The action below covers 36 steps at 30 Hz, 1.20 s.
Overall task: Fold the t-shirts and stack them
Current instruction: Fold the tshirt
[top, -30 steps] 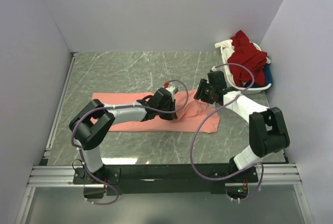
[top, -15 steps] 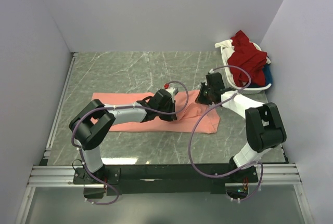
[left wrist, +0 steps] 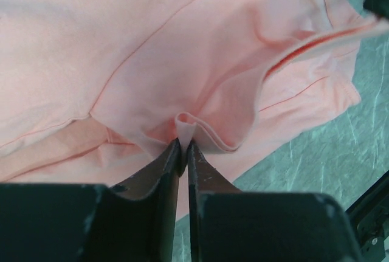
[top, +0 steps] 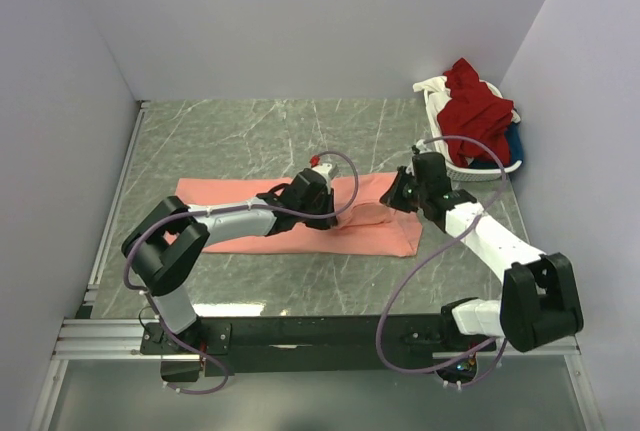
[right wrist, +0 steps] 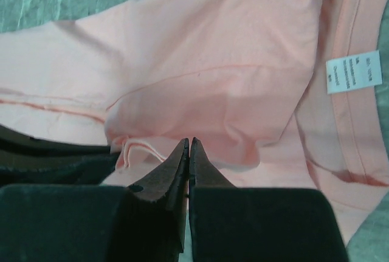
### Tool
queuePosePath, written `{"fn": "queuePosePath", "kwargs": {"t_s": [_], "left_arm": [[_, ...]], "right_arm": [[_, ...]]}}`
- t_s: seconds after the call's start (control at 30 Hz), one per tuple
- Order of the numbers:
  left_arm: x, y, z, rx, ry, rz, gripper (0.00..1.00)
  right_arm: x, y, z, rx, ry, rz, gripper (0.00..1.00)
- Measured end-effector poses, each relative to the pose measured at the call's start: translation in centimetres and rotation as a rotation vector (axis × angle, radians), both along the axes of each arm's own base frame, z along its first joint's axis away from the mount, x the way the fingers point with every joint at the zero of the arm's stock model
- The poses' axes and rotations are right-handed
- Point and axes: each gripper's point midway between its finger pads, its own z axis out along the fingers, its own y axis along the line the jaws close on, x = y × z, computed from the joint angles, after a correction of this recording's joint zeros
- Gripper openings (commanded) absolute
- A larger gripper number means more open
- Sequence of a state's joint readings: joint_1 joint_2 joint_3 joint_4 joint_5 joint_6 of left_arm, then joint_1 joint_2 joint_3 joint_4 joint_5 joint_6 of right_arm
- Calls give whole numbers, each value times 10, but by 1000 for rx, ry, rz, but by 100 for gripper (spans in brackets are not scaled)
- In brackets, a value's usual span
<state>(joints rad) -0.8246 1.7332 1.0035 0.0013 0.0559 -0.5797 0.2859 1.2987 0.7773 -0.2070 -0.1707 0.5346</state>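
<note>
A salmon-pink t-shirt (top: 240,213) lies spread across the middle of the table. My left gripper (top: 336,213) rests on its right half, and in the left wrist view the jaws (left wrist: 183,143) are nearly together, pinching a small raised fold of pink cloth. My right gripper (top: 396,194) sits at the shirt's right end, and its jaws (right wrist: 189,142) are pressed shut into the cloth, which puckers around the tips. The white neck label (right wrist: 354,72) shows to the right of them. The cloth (top: 368,213) humps up between the two grippers. Dark red (top: 476,101), white (top: 430,84) and blue (top: 513,144) t-shirts are heaped in the basket.
A white slatted basket (top: 470,168) stands at the back right, close behind my right arm. Bare green marble table (top: 250,136) lies behind the shirt and in front of it (top: 300,276). White walls close in the sides and back.
My right gripper has closed from open onto the shirt's right end, and the right arm's elbow has swung out toward the near right. The left gripper has stayed on its fold.
</note>
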Motion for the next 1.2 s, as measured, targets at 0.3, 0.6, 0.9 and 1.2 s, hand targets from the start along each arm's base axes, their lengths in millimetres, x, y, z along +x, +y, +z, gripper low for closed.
{"fn": "queuePosePath", "kwargs": {"t_s": [0.3, 0.6, 0.9, 1.2], "left_arm": [[-3, 10, -7, 30, 24, 42, 35], [-8, 30, 14, 38, 11, 104, 46], [6, 65, 32, 69, 5, 261, 38], [10, 111, 7, 167, 88, 432, 25]], "right_arm": [[-52, 4, -28, 19, 58, 43, 5], [-89, -4, -31, 39, 49, 39, 16], [-96, -8, -13, 58, 6, 20, 40], [-57, -2, -20, -2, 80, -17, 40]]}}
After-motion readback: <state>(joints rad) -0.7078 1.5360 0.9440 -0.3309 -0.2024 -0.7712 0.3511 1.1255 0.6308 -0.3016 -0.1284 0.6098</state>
